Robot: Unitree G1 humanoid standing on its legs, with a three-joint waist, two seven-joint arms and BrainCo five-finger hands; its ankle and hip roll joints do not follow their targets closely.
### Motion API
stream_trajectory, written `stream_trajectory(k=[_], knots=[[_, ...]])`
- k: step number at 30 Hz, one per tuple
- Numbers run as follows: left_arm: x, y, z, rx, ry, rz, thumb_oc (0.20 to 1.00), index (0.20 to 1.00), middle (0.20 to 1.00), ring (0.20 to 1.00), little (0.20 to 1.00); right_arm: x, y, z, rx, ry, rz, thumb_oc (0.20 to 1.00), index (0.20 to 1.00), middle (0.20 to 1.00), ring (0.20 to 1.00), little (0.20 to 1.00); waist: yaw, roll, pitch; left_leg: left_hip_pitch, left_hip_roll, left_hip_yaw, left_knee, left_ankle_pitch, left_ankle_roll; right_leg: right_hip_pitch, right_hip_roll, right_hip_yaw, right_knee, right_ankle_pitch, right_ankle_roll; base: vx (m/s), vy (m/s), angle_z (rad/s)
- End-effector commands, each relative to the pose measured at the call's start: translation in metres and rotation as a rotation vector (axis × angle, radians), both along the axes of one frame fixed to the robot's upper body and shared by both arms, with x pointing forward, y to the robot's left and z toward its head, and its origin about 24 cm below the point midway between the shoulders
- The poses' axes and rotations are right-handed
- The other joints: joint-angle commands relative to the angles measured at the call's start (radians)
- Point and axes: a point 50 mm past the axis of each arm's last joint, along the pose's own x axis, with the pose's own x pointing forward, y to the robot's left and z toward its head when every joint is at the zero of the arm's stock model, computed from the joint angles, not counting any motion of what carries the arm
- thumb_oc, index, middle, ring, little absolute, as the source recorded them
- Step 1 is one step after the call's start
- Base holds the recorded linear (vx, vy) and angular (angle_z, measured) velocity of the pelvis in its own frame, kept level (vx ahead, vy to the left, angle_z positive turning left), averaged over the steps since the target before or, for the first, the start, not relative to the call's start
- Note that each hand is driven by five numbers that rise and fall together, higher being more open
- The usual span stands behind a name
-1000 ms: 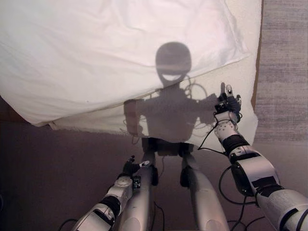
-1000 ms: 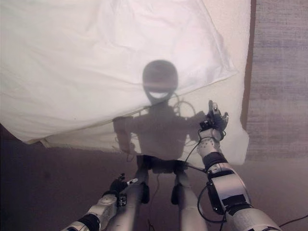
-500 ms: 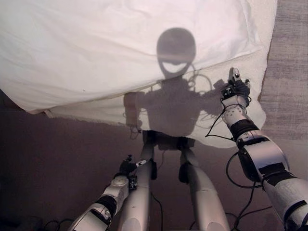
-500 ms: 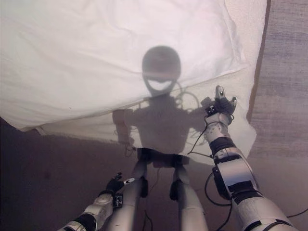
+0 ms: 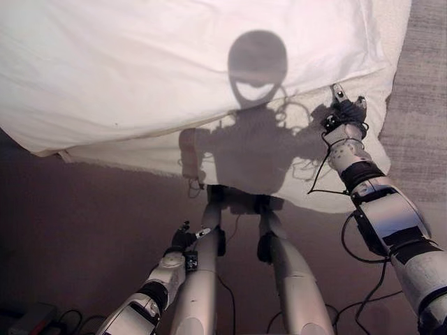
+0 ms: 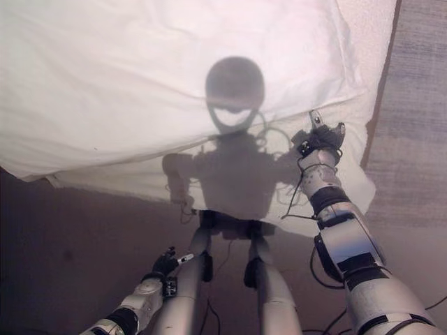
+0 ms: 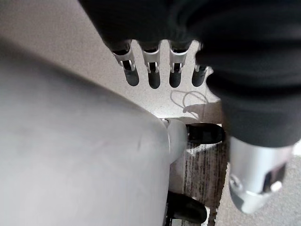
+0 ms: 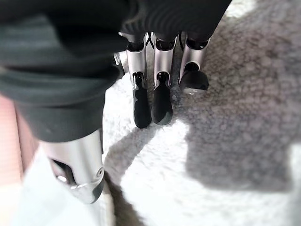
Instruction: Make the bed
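While over blanket (image 5: 293, 188), right hand (image 5: 342, 115) open

Duvet (image 5: 140, 63): cut off by top & left edges of both eye views; full extent can't be told. Blanket (image 5: 140, 157) under it: mostly covered by duvet, a strip along the near edge & the right corner visible. Bed frame hidden under the covers. Right hand (image 5: 343, 112): too small in eye views to read finger contact w/ blanket. Dark object (image 5: 28, 319) on floor, lower left corner: cut by the edge, too dim to identify.
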Motion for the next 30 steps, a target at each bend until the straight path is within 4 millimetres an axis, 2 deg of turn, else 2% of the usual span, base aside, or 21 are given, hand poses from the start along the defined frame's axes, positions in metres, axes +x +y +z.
stream_trajectory(k=[1, 3, 5, 7, 8, 9, 10, 11, 12, 13, 14, 15, 16, 18, 21, 23, 24, 26, 27, 30], knots=[[-0.003, 0.006, -0.003, 0.050, 0.034, 0.026, 1.000, 1.000, 1.000, 1.000, 1.000, -0.002, 0.060, 0.107, -0.146, -0.343, 0.140, 1.000, 1.000, 1.000, 1.000, 1.000, 0.049, -0.134, 0.004, 0.079, -0.076, 0.031, 0.063, -0.086, 0.034, 0.047, -0.090, 0.059, 0.043, 0.025, 0.073, 0.00, 0.000, 0.00], [-0.003, 0.006, -0.003, 0.054, 0.041, 0.038, 1.000, 1.000, 1.000, 1.000, 1.000, -0.002, 0.065, 0.101, -0.109, -0.344, 0.145, 1.000, 1.000, 1.000, 1.000, 1.000, 0.043, -0.140, 0.004, 0.083, -0.075, 0.033, 0.062, -0.087, 0.034, 0.051, -0.089, 0.061, 0.041, 0.023, 0.072, 0.00, 0.007, 0.02], [-0.002, 0.004, -0.003, 0.057, 0.047, 0.066, 1.000, 1.000, 1.000, 1.000, 1.000, -0.003, 0.053, 0.073, 0.022, -0.308, 0.063, 1.000, 1.000, 1.000, 1.000, 1.000, 0.023, -0.147, 0.004, 0.092, -0.076, 0.039, 0.064, -0.094, 0.034, 0.063, -0.087, 0.065, 0.038, 0.021, 0.070, 0.00, 0.030, 0.06], [-0.002, 0.004, -0.003, 0.056, 0.046, 0.073, 1.000, 1.000, 1.000, 1.000, 1.000, -0.004, 0.049, 0.066, 0.028, -0.294, 0.045, 1.000, 1.000, 1.000, 1.000, 1.000, 0.019, -0.149, 0.004, 0.094, -0.077, 0.041, 0.065, -0.096, 0.035, 0.066, -0.088, 0.068, 0.037, 0.022, 0.071, -0.01, 0.033, 0.06], [-0.002, 0.004, -0.002, 0.063, 0.044, 0.080, 1.000, 1.000, 1.000, 1.000, 1.000, -0.007, 0.037, 0.043, 0.106, -0.257, -0.021, 1.000, 1.000, 1.000, 1.000, 1.000, 0.006, -0.151, 0.004, 0.099, -0.078, 0.046, 0.069, -0.102, 0.038, 0.068, -0.088, 0.077, 0.035, 0.027, 0.072, -0.01, 0.031, 0.03], [-0.002, 0.004, -0.003, 0.064, 0.045, 0.080, 1.000, 1.000, 1.000, 1.000, 1.000, -0.007, 0.037, 0.042, 0.107, -0.256, -0.021, 1.000, 1.000, 1.000, 1.000, 1.000, 0.008, -0.151, 0.004, 0.100, -0.078, 0.047, 0.069, -0.103, 0.038, 0.069, -0.088, 0.078, 0.035, 0.027, 0.072, -0.02, 0.058, -0.01], [-0.002, 0.004, -0.003, 0.068, 0.045, 0.089, 1.000, 1.000, 1.000, 1.000, 1.000, -0.011, 0.027, 0.023, 0.165, -0.220, -0.080, 1.000, 1.000, 1.000, 1.000, 1.000, -0.001, -0.150, 0.004, 0.104, -0.078, 0.054, 0.071, -0.106, 0.040, 0.070, -0.088, 0.086, 0.031, 0.032, 0.074, -0.02, 0.043, -0.01], [-0.002, 0.004, -0.003, 0.070, 0.048, 0.095, 1.000, 1.000, 1.000, 1.000, 1.000, -0.012, 0.022, 0.011, 0.203, -0.195, -0.113, 1.000, 1.000, 1.000, 1.000, 1.000, -0.005, -0.151, 0.004, 0.106, -0.079, 0.059, 0.070, -0.107, 0.041, 0.069, -0.087, 0.090, 0.029, 0.035, 0.075, -0.02, 0.043, -0.01], [-0.003, 0.004, -0.003, 0.070, 0.049, 0.094, 1.000, 1.000, 1.000, 1.000, 1.000, -0.013, 0.022, 0.011, 0.203, -0.195, -0.114, 1.000, 1.000, 1.000, 1.000, 1.000, -0.004, -0.151, 0.004, 0.107, -0.078, 0.059, 0.070, -0.108, 0.041, 0.069, -0.087, 0.091, 0.029, 0.035, 0.075, -0.02, 0.038, 0.03], [-0.004, 0.005, -0.004, 0.074, 0.052, 0.098, 1.000, 1.000, 1.000, 1.000, 1.000, -0.017, 0.014, -0.008, 0.263, -0.158, -0.166, 1.000, 1.000, 1.000, 1.000, 1.000, -0.011, -0.147, 0.004, 0.108, -0.078, 0.065, 0.068, -0.108, 0.043, 0.066, -0.086, 0.100, 0.026, 0.042, 0.078, -0.03, 0.039, 0.02], [-0.005, 0.005, -0.004, 0.074, 0.052, 0.102, 1.000, 1.000, 1.000, 1.000, 1.000, -0.021, 0.010, -0.018, 0.297, -0.140, -0.204, 1.000, 1.000, 1.000, 1.000, 1.000, -0.015, -0.143, 0.004, 0.109, -0.078, 0.070, 0.066, -0.108, 0.045, 0.065, -0.086, 0.105, 0.025, 0.045, 0.080, -0.03, 0.039, 0.03], [-0.005, 0.005, -0.005, 0.075, 0.053, 0.102, 1.000, 1.000, 1.000, 1.000, 1.000, -0.021, 0.010, -0.018, 0.297, -0.139, -0.205, 1.000, 1.000, 1.000, 1.000, 1.000, -0.014, -0.144, 0.004, 0.110, -0.078, 0.071, 0.065, -0.108, 0.045, 0.066, -0.086, 0.106, 0.025, 0.045, 0.080, -0.03, 0.047, 0.02], [-0.007, 0.004, -0.005, 0.073, 0.055, 0.106, 1.000, 1.000, 1.000, 1.000, 1.000, -0.026, 0.010, -0.030, 0.333, -0.126, -0.232, 1.000, 1.000, 1.000, 1.000, 1.000, -0.019, -0.139, 0.004, 0.113, -0.078, 0.077, 0.061, -0.107, 0.046, 0.063, -0.086, 0.115, 0.023, 0.047, 0.080, -0.02, 0.030, 0.02], [-0.009, 0.003, -0.007, 0.074, 0.065, 0.113, 1.000, 1.000, 1.000, 1.000, 1.000, -0.031, 0.012, -0.038, 0.362, -0.123, -0.258, 1.000, 1.000, 1.000, 1.000, 1.000, -0.025, -0.136, 0.004, 0.118, -0.078, 0.085, 0.058, -0.105, 0.048, 0.061, -0.085, 0.123, 0.023, 0.050, 0.081, -0.03, 0.027, -0.07], [-0.012, 0.002, -0.010, 0.072, 0.077, 0.120, 1.000, 1.000, 1.000, 1.000, 1.000, -0.036, 0.020, -0.038, 0.370, -0.146, -0.256, 1.000, 1.000, 1.000, 1.000, 1.000, -0.029, -0.133, 0.004, 0.122, -0.079, 0.092, 0.058, -0.105, 0.051, 0.057, -0.085, 0.131, 0.026, 0.052, 0.081, -0.03, 0.020, -0.15], [-0.013, 0.000, -0.010, 0.065, 0.076, 0.118, 1.000, 1.000, 1.000, 1.000, 1.000, -0.040, 0.030, -0.029, 0.320, -0.195, -0.215, 1.000, 1.000, 1.000, 1.000, 1.000, -0.035, -0.131, 0.004, 0.121, -0.079, 0.098, 0.061, -0.105, 0.052, 0.053, -0.085, 0.137, 0.027, 0.055, 0.081, -0.03, 0.013, -0.10], [-0.014, -0.001, -0.010, 0.054, 0.069, 0.121, 1.000, 1.000, 1.000, 1.000, 1.000, -0.048, 0.036, -0.019, 0.235, -0.262, -0.186, 1.000, 1.000, 1.000, 1.000, 1.000, -0.039, -0.128, 0.004, 0.121, -0.079, 0.101, 0.064, -0.105, 0.054, 0.051, -0.086, 0.143, 0.029, 0.056, 0.081, -0.04, 0.016, -0.08], [-0.015, -0.002, -0.010, 0.055, 0.069, 0.122, 1.000, 1.000, 1.000, 1.000, 1.000, -0.054, 0.039, -0.015, 0.196, -0.290, -0.182, 1.000, 1.000, 1.000, 1.000, 1.000, -0.040, -0.126, 0.004, 0.121, -0.079, 0.102, 0.065, -0.104, 0.054, 0.051, -0.087, 0.144, 0.029, 0.056, 0.082, -0.03, -0.001, -0.06], [-0.013, -0.004, -0.009, 0.054, 0.056, 0.115, 1.000, 1.000, 1.000, 1.000, 1.000, -0.062, 0.043, -0.007, 0.112, -0.357, -0.165, 1.000, 1.000, 1.000, 1.000, 1.000, -0.042, -0.123, 0.004, 0.122, -0.081, 0.104, 0.067, -0.103, 0.054, 0.053, -0.088, 0.144, 0.030, 0.056, 0.081, -0.01, -0.012, -0.04], [-0.011, -0.004, -0.008, 0.051, 0.042, 0.109, 1.000, 1.000, 1.000, 1.000, 1.000, -0.067, 0.044, 0.001, 0.033, -0.418, -0.114, 1.000, 1.000, 1.000, 1.000, 1.000, -0.044, -0.123, 0.004, 0.125, -0.080, 0.104, 0.068, -0.102, 0.054, 0.056, -0.089, 0.144, 0.031, 0.057, 0.081, 0.00, 0.000, 0.00]])
